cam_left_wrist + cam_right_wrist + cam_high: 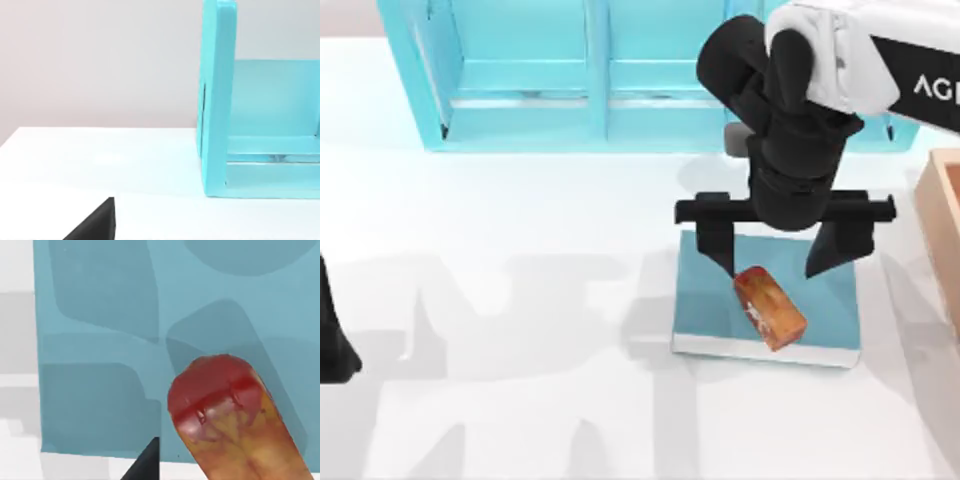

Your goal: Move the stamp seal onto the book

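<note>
Orange-brown stamp seal (771,307) lies on book (705,300) between right tool's (775,262) spread fingers.

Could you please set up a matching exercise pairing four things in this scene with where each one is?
Things:
1. stamp seal
2. book
3. shelf unit
4. wooden box

Places:
A. at the table's right edge
B. along the far side of the table
C. lying on the teal cover, below the open right gripper
D. flat on the table, right of centre

Pairs: 1-C, 2-D, 3-B, 4-A
</note>
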